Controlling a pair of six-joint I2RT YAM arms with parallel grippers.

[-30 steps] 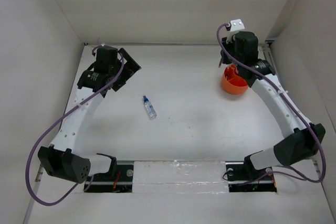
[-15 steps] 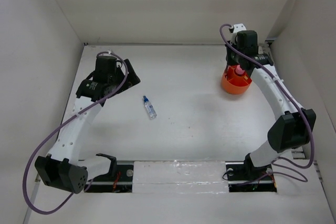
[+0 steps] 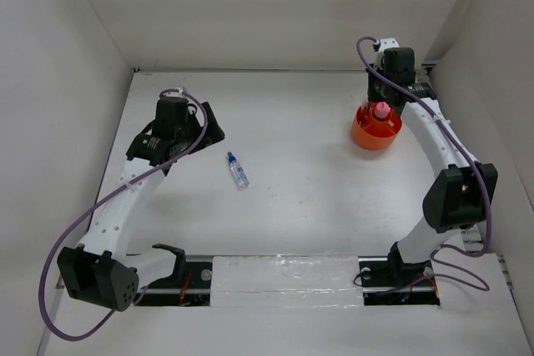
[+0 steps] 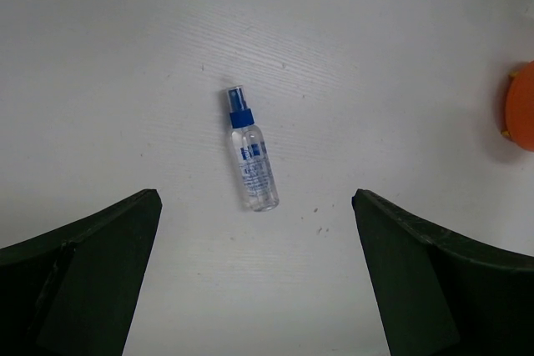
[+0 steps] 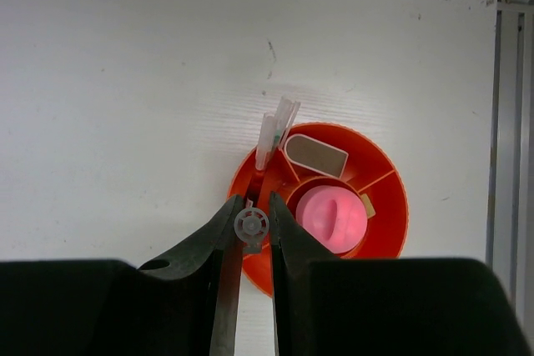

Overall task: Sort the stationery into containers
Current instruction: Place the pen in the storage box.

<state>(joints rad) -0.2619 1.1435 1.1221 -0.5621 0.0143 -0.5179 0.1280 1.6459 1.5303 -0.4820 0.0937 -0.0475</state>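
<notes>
The two arms rise from their bases at the near edge of the white table (image 3: 317,198), one to the left and one to the right.

Left of the table's middle, the clear blue-capped bottle (image 4: 252,160) lies flat on the bare surface, with its cap pointing far and slightly left. Nothing touches it.

Just left of the bottle and a little farther back is the left gripper (image 4: 254,196). Its jaws are spread wide and hold nothing. In the wrist view the bottle shows in the gap between the two dark fingers (image 4: 83,289), clear of both.

At the far right stands the round orange tub (image 5: 385,235), low and split by inner walls.
- **Middle well:** the pink-capped cylinder (image 5: 332,214) stands upright in the round compartment.
- **Outer compartments:** one holds a greyish-tan block with rounded corners (image 5: 315,153). A tiny tan cube (image 5: 367,203) sits against the divider just beside the pink cap.
- **Rim:** two clear pen tips (image 5: 275,132) lean out over the rim from the compartment next to the block.

The right gripper (image 5: 253,199) hangs over that same edge of the tub. Its jaws are drawn almost together, pinching a pen (image 5: 252,224) that is seen end on, with its clear round end between the fingertips. The colour of its barrel cannot be told. The pen stands in the outer compartment beside the clear tips.
</notes>
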